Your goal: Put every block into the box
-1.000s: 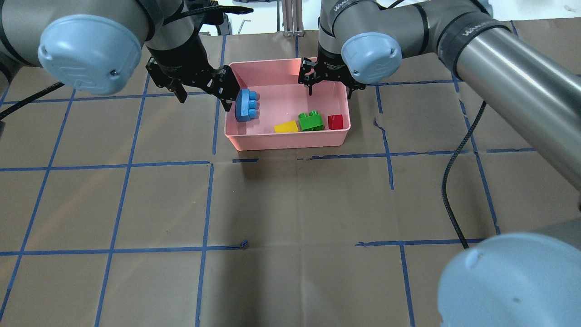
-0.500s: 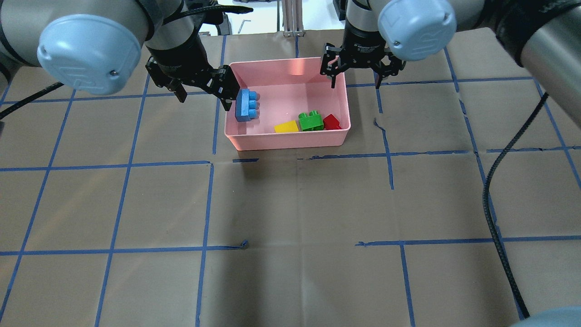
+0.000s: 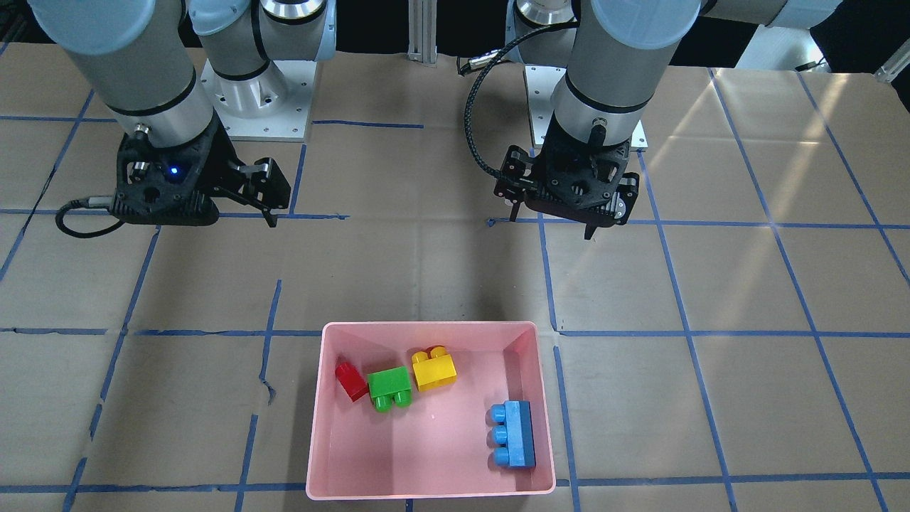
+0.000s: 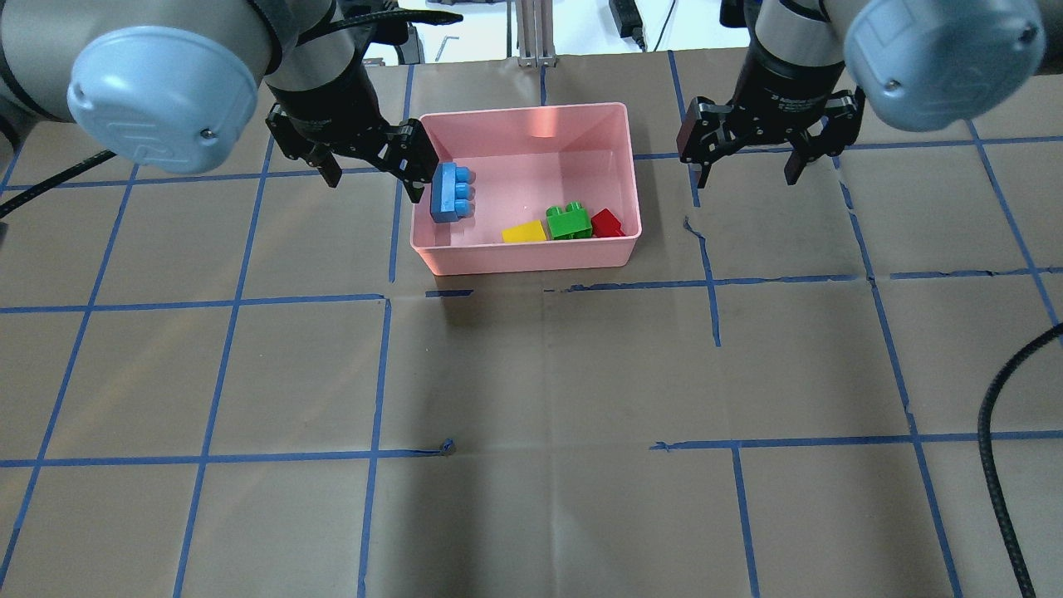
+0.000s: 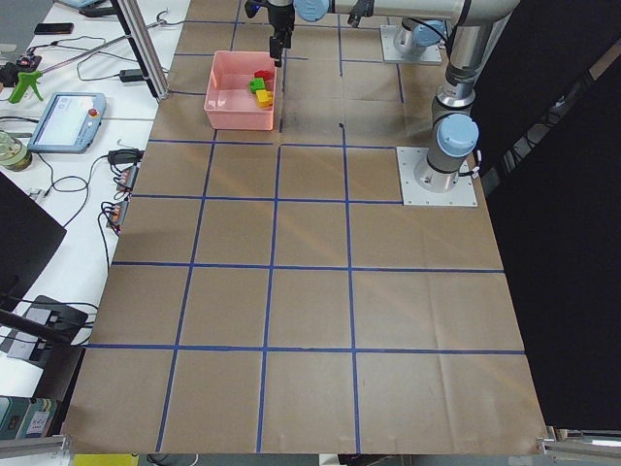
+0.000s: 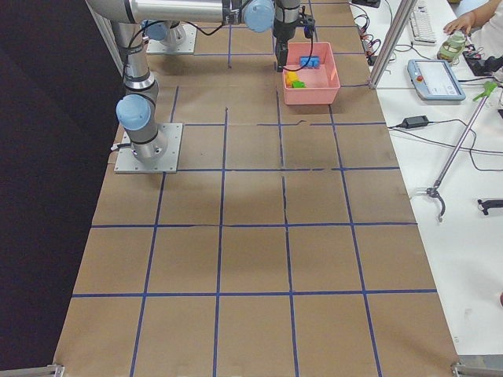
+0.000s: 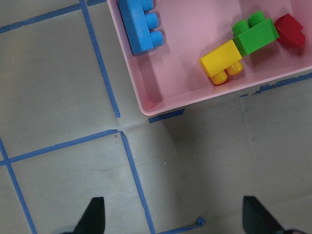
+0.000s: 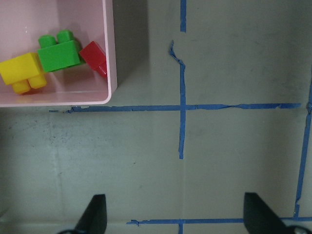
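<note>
All four blocks sit in the box (image 4: 523,113), at 12 o'clock on the bench (image 4: 531,374) in the overhead view, w/ both arms clear of it. The blue block (image 4: 453,193) lies on its side along the box's 9 o'clock wall, studs facing the middle; I read that as a drop from the left arm's side. The yellow block (image 4: 523,233), green block (image 4: 569,223) and red block (image 4: 607,223) crowd the 5 o'clock corner in approx. a row, green hard against yellow, red tilted just beside green, i.e. the right arm's side. At 9 o'clock, just outside the box wall, the left end effector (image 4: 372,170) hangs above the bench, fingers spread, nothing between them per its wrist cam. At 3 o'clock, near the box but apart from it, the right end effector (image 4: 747,164) points straight down, fingers likewise spread and empty. My judgement: task complete, all four counted inside.
</note>
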`<control>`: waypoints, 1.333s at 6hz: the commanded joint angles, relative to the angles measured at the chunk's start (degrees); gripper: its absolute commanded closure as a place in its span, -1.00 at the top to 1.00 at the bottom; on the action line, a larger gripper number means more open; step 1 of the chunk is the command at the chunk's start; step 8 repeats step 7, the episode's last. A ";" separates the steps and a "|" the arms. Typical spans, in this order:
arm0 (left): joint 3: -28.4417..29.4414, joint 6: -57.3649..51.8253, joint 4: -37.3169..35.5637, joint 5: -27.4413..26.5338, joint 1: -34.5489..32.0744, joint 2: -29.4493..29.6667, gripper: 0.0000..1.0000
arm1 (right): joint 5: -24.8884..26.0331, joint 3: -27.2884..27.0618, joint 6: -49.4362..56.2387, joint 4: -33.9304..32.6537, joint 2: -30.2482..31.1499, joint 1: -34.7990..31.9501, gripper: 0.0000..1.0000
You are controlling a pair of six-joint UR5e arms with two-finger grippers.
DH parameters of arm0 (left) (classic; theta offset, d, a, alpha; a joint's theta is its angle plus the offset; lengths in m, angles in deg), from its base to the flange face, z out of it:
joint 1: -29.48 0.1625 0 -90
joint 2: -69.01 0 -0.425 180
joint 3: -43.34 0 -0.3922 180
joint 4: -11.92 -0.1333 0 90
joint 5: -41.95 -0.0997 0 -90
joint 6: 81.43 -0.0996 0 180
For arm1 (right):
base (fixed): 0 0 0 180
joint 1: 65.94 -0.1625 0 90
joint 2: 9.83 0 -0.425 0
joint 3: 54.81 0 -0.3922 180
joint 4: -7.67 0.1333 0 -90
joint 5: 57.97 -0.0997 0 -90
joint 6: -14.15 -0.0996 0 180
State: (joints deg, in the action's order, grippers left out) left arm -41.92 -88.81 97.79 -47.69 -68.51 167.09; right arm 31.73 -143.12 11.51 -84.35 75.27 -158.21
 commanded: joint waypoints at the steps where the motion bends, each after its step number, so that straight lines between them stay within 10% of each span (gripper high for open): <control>1: 0.00 0.00 0.00 0.00 0.00 0.00 0.99 | 0.12 -1.51 0.36 0.09 2.61 0.60 0.99; 8: -0.09 0.00 0.17 -0.18 0.00 -0.53 0.99 | 2.32 -1.51 0.18 -0.26 2.61 0.69 0.99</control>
